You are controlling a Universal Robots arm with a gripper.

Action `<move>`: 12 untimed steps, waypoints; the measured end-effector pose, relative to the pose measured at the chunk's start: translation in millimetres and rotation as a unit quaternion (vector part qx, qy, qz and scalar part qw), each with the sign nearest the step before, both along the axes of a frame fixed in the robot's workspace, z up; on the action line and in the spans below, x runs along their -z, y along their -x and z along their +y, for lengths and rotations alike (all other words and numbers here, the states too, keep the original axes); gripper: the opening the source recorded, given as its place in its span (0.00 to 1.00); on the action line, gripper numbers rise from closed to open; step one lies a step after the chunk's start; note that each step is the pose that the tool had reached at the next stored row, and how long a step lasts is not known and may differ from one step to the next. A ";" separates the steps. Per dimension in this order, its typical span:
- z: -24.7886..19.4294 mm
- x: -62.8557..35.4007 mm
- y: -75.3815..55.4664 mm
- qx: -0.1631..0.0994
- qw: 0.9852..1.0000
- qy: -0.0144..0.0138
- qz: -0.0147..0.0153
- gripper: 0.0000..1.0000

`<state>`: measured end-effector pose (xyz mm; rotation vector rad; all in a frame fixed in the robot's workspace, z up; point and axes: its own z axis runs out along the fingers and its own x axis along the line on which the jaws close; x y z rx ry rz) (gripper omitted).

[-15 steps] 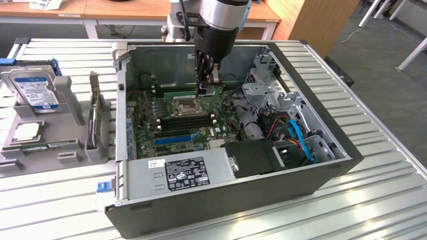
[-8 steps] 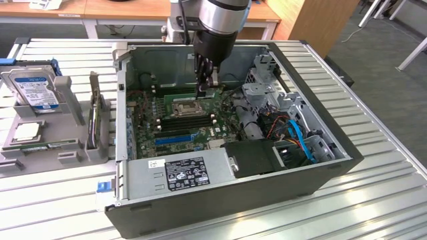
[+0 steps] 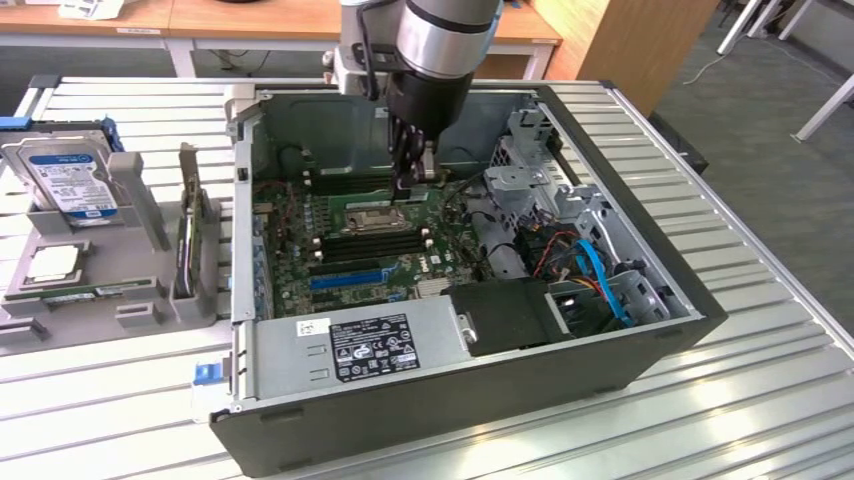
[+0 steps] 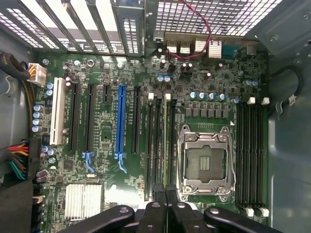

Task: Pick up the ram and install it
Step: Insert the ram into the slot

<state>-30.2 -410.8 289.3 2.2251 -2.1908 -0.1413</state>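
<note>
The ram (image 4: 165,145) is held edge-on in my gripper, above the black slots next to the CPU socket (image 4: 204,162) on the green motherboard (image 4: 104,145). My gripper (image 4: 165,213) is shut, its black fingers (image 4: 154,216) gripping the near end of that stick. In the exterior view the arm reaches down into the open computer case (image 3: 667,330). There the gripper (image 3: 411,180) hangs over the board near the socket (image 3: 378,214), and the green stick shows at its fingertips.
A grey holder (image 3: 134,215) at the exterior view's left carries a hard drive (image 3: 67,180) and a thin upright board (image 3: 188,235). Inside the case sit a power supply (image 3: 360,345), drive cages (image 3: 534,180) and blue cables (image 3: 598,270). The case walls stand close around the arm.
</note>
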 end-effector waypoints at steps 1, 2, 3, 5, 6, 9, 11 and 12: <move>-0.1 1.0 0.0 0.000 1.000 0.000 0.000 0.11; -0.1 2.2 0.0 0.000 1.000 0.000 0.000 0.11; -0.2 3.3 0.0 0.000 1.000 0.000 0.000 0.11; -0.5 9.8 0.0 0.000 1.000 0.000 0.000 0.11; -0.9 14.8 0.1 0.000 1.000 0.000 0.000 0.11; -1.1 18.2 0.1 0.000 1.000 0.000 0.000 0.11; -1.2 20.2 0.1 0.000 1.000 0.000 0.000 0.11; -1.3 21.2 0.1 0.000 1.000 0.000 0.000 0.11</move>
